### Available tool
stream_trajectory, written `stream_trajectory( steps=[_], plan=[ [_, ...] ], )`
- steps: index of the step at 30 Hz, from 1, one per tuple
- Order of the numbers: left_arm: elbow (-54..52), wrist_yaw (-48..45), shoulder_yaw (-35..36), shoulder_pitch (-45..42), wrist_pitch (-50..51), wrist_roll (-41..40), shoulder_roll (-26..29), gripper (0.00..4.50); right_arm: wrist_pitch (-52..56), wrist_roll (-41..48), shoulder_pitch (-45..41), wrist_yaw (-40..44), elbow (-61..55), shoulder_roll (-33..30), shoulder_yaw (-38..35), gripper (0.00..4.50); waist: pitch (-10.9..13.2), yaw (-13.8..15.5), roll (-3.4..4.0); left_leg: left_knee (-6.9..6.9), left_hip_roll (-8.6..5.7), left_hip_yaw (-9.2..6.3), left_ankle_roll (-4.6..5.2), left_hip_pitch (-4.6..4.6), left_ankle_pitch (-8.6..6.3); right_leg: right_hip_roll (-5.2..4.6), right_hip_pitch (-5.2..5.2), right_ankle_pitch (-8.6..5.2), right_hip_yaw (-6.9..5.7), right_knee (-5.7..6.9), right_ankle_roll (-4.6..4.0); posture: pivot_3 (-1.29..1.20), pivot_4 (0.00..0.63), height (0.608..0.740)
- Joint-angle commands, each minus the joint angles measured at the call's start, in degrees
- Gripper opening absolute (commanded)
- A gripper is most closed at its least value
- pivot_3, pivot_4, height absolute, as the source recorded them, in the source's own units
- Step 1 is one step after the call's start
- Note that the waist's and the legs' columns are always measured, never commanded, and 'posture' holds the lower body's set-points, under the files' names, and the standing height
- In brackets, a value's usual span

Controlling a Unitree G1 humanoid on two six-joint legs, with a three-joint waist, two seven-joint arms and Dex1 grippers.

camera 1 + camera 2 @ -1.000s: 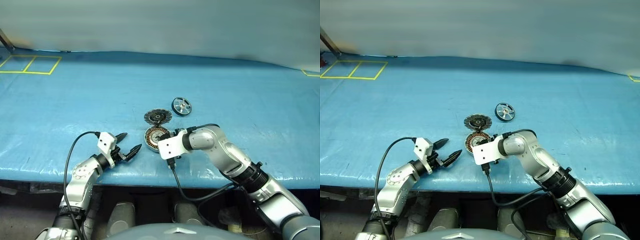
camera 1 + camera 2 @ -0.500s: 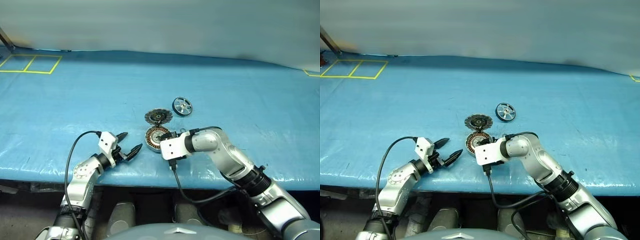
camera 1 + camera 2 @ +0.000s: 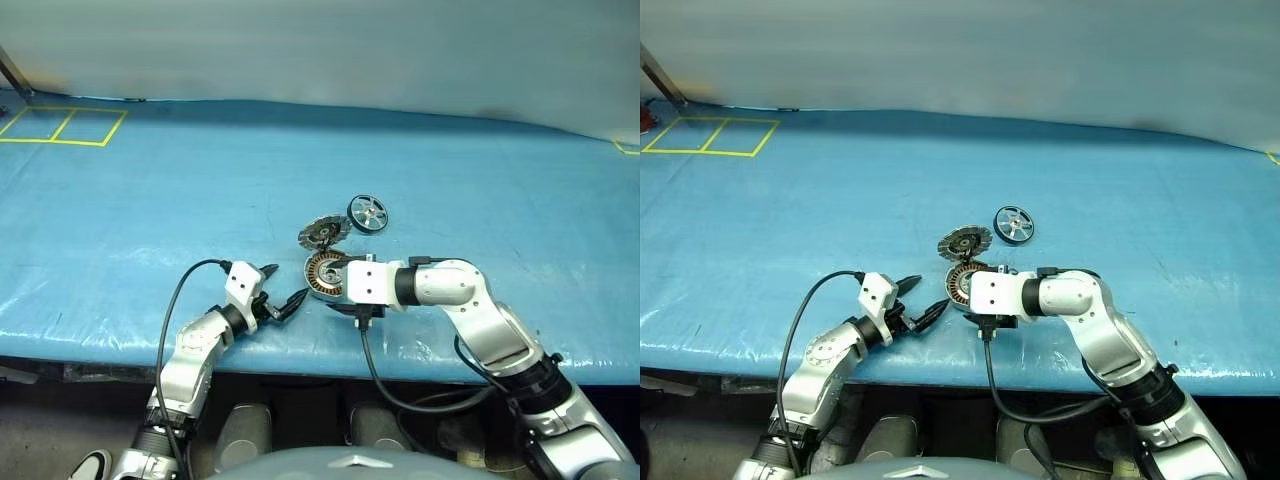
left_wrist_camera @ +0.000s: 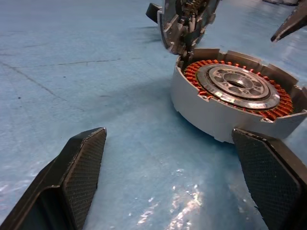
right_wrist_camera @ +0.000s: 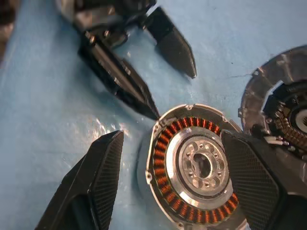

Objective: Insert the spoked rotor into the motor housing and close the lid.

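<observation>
The motor housing (image 3: 319,272), a disc with copper windings around a silver hub, lies on the blue table near the front edge. My right gripper (image 5: 172,139) hovers over it, open, one finger on each side. My left gripper (image 3: 282,287) is open just left of the housing and points at it, one fingertip (image 5: 152,114) close to the rim. The lid (image 3: 322,232), grey with a notched rim and dark centre, sits just behind the housing and looks tilted against it (image 4: 184,21). The spoked rotor (image 3: 367,212) lies further back to the right.
The blue table cover (image 3: 150,200) stretches wide on all sides, with its front edge (image 3: 100,335) close behind both wrists. Yellow taped squares (image 3: 60,125) mark the far left corner. A black cable (image 3: 375,370) hangs from my right wrist below the edge.
My right gripper rolled, lifted off the housing and opened wider. My left gripper slid right, closer to the housing. The rotor stayed put.
</observation>
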Motion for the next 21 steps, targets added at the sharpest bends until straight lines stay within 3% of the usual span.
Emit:
stream_trajectory(
  steps=[1,4,8,12,18,21],
  plan=[
    [-4.4,1.1,-1.5,1.1,1.0,0.4,-0.6,4.50,6.4,7.9,1.1,-4.9,-2.7,2.9,-9.9,3.41,0.0,-0.1,0.00,0.00,0.00,0.01,0.00,0.00,0.00,0.00,0.00,-0.01,0.00,0.00,-0.01,0.00,0.150,0.740],
    [-6.4,1.1,-2.1,2.4,2.5,0.4,0.2,4.50,10.1,14.3,2.8,-10.8,-1.9,7.4,-19.4,3.41,0.0,-0.1,0.01,0.00,0.04,0.02,0.00,0.02,0.00,0.04,-0.02,-0.17,0.00,0.02,-0.26,0.00,0.150,0.740],
    [-8.3,-4.0,-1.4,4.0,6.2,-2.6,4.8,4.50,10.0,15.2,5.8,-16.3,-0.1,7.8,-24.1,3.41,0.0,-0.3,0.02,-0.07,0.04,0.04,0.00,0.03,0.00,0.04,-0.04,-0.17,0.01,0.03,-0.27,0.00,0.150,0.740],
    [-8.5,-12.6,1.1,4.7,7.9,-6.8,13.0,4.50,6.4,10.6,9.7,-20.0,2.7,5.3,-21.0,3.41,0.0,-0.9,0.05,-0.20,0.06,0.08,0.00,0.07,0.00,0.05,-0.11,-0.30,0.02,0.05,-0.48,0.00,0.150,0.740],
    [-2.0,-19.5,6.1,1.5,3.2,-10.3,17.7,4.50,-1.3,2.3,13.1,-23.4,5.4,2.0,-12.1,3.41,0.1,-1.1,0.14,-0.26,0.12,0.19,0.00,0.06,0.00,0.07,-0.21,-0.34,0.05,0.07,-0.51,0.00,0.150,0.740],
    [1.1,-21.2,8.1,0.6,1.0,-11.3,17.8,4.50,-2.0,5.5,14.0,-22.8,4.5,4.0,-11.6,2.83,0.1,-0.9,0.13,-0.22,0.13,0.24,0.00,0.03,0.00,0.06,-0.23,-0.33,0.08,0.06,-0.50,0.00,0.150,0.740]
  ],
)
